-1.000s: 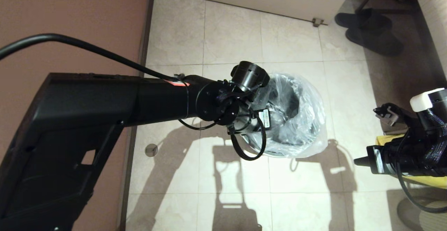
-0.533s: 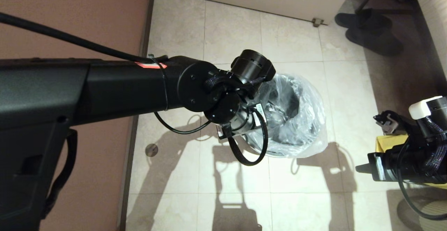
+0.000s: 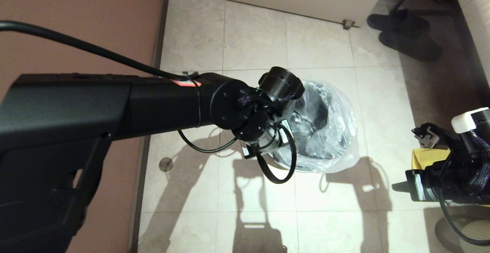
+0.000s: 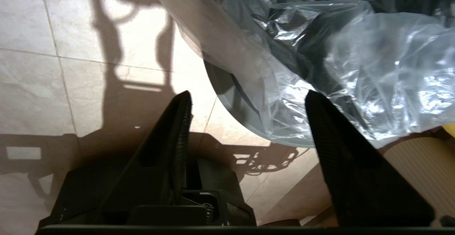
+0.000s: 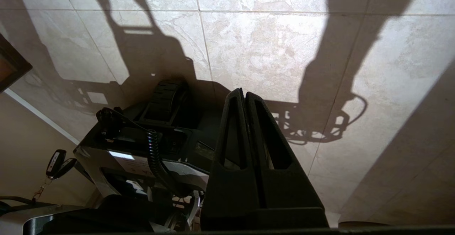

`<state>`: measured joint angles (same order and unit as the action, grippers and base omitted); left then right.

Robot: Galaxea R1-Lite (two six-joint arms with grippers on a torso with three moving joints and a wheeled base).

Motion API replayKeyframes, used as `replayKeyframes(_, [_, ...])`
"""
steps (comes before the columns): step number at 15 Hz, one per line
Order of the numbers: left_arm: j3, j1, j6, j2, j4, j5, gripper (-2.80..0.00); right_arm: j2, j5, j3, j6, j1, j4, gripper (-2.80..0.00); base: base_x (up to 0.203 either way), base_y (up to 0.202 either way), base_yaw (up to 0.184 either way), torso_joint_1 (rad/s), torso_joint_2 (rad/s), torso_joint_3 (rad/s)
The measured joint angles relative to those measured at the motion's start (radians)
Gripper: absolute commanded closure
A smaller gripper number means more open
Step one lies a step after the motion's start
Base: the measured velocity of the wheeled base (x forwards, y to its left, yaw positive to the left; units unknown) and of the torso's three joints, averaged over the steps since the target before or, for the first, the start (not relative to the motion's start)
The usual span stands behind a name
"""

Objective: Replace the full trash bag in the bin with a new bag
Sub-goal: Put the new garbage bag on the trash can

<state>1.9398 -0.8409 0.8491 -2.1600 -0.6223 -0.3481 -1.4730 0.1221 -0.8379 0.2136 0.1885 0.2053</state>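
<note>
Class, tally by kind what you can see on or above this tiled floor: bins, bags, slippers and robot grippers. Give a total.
Bins: 1, the bin
Bags: 2, the new bag and a yellow bag
Slippers: 2, dark slippers
Grippers: 2, left gripper, right gripper
Total: 7

The new bag (image 4: 373,78) is thin clear plastic, crinkled and shiny where light catches it. Under it the bin (image 4: 245,121) shows a smooth grey rim, probably plastic. My left fingers (image 4: 177,128) are matt black with fine ribbing on the inner face. The floor (image 5: 266,50) is smooth, faintly veined beige tile.
</note>
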Motion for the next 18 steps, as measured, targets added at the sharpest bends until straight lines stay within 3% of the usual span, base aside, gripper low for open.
replayKeyframes(2, [0.001,0.010,0.000,-0.012,0.017,0.000,-2.80,-0.004,0.000,0.000,0.000,0.000,-0.006,0.00,0.000,0.000,0.000,0.000,0.00,0.000])
replayKeyframes(3, [0.001,0.016,-0.002,-0.015,0.038,0.000,0.00,-0.006,0.001,0.001,0.000,0.000,-0.007,0.00,0.000,0.000,0.000,0.000,0.00,0.000])
replayKeyframes(18, [-0.005,0.021,-0.004,0.001,0.037,-0.003,0.00,-0.007,0.001,0.019,0.000,-0.005,-0.010,0.00,0.000,0.000,0.000,0.000,0.00,0.000])
